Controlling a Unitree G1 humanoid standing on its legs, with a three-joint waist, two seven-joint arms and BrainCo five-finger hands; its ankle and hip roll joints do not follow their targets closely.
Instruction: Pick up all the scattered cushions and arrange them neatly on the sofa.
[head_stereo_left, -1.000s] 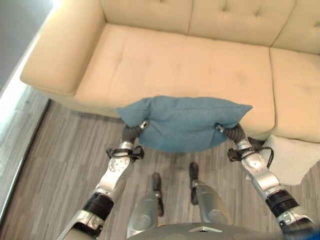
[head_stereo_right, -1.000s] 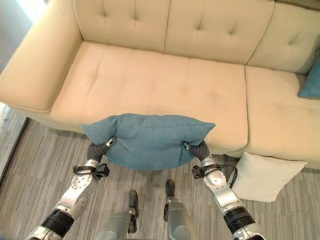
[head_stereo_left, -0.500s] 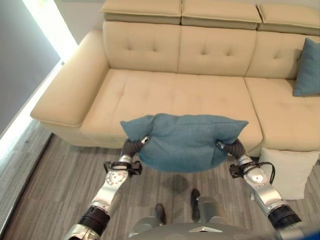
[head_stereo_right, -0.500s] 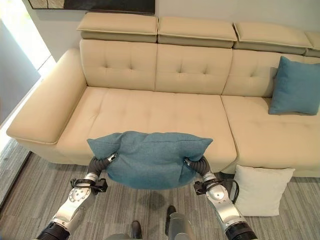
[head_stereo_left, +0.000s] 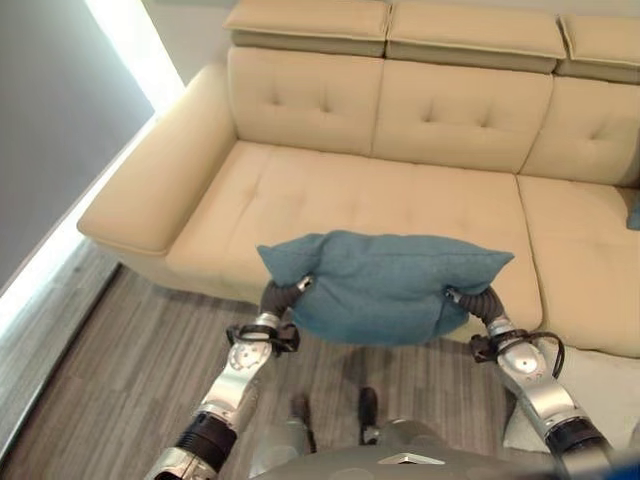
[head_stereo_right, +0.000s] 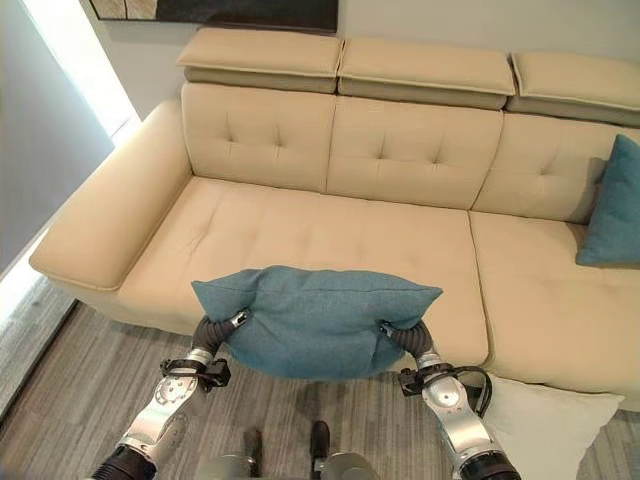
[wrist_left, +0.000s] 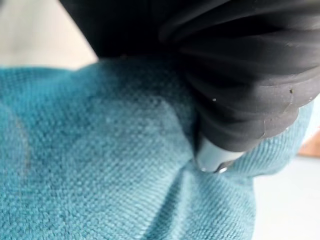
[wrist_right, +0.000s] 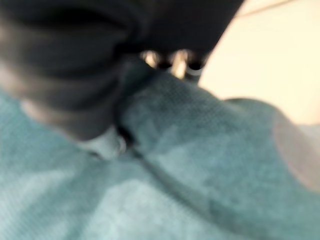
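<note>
I hold a teal cushion (head_stereo_right: 320, 320) in the air between both hands, level and just in front of the front edge of the beige sofa's seat (head_stereo_right: 300, 230). My left hand (head_stereo_right: 212, 330) grips its left end from below, my right hand (head_stereo_right: 408, 338) its right end. In the left wrist view the thumb (wrist_left: 212, 157) digs into the teal cloth (wrist_left: 100, 165). The right wrist view has the thumb pressing into the cushion (wrist_right: 200, 150). A second teal cushion (head_stereo_right: 612, 205) leans on the sofa's back at the right. A white cushion (head_stereo_right: 545, 425) lies on the floor.
The sofa's wide left armrest (head_stereo_right: 100, 220) stands at the left of the seat. Grey wood floor (head_stereo_right: 60, 400) runs in front of the sofa. The white cushion lies against the sofa's base, beside my right arm.
The camera has tipped up and shifted, so the sofa's back and headrests now show. The teal cushion stays held between both hands at about the same height before the seat.
</note>
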